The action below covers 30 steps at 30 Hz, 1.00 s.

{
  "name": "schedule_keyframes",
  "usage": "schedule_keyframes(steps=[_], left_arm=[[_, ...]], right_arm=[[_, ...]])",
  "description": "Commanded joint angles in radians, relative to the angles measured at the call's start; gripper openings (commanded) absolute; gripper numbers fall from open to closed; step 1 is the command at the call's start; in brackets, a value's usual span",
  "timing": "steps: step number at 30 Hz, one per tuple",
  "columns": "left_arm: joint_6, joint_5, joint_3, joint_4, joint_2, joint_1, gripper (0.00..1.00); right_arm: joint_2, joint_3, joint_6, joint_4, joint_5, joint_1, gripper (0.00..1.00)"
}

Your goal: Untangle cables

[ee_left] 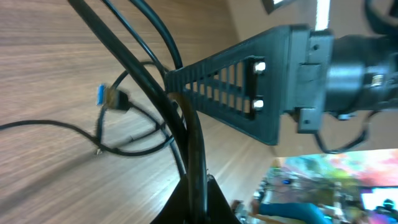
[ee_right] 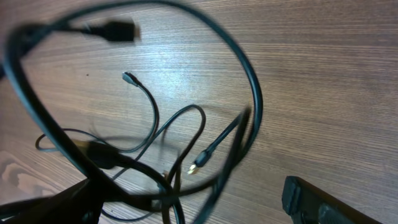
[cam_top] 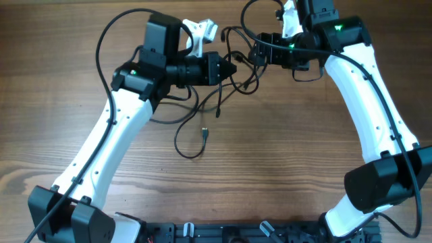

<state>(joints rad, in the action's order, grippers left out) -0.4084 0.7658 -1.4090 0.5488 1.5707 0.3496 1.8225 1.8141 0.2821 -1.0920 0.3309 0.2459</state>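
Cables (ee_left: 194, 155): black strands bunched nearest the lens, pinched in the fully closed left claw (ee_left: 196, 202). The rest of the tangle hangs between both claws at the far middle of the table (cam_top: 283, 169), with loose plugs trailing on the wood. Right claw (ee_right: 186, 202): wide open, gripping nothing, loops crossing its gap. Handling, by judgement: hold left firm, close right on one strand only, draw apart slowly.
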Motion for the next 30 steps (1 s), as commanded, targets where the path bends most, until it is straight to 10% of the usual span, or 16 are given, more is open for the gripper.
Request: schedule_keyframes(steps=[1, 6, 12, 17, 23, 30], left_arm=[[-0.126, 0.177, -0.008, -0.024, -0.015, -0.046, 0.04], [-0.245, 0.361, -0.008, -0.150, -0.015, -0.099, 0.04], [-0.536, 0.560, -0.008, -0.554, -0.015, -0.117, 0.06], [-0.777, 0.563, -0.008, -0.817, -0.015, -0.151, 0.49], [-1.065, 0.574, -0.008, -1.116, -0.015, -0.259, 0.50], [-0.940, 0.676, -0.008, -1.107, -0.013, -0.306, 0.53]], right_arm=[[-0.012, 0.010, -0.042, 0.002, 0.000, -0.001, 0.93], [-0.012, 0.001, -0.099, -0.001, 0.066, -0.001, 0.86], [-0.006, -0.106, -0.087, 0.075, 0.065, -0.001, 0.36], [-0.005, -0.108, -0.049, 0.086, -0.001, -0.004, 0.24], [-0.001, -0.108, 0.018, 0.086, -0.055, -0.010, 0.09], [0.009, -0.107, 0.035, 0.095, -0.037, -0.010, 0.05]])
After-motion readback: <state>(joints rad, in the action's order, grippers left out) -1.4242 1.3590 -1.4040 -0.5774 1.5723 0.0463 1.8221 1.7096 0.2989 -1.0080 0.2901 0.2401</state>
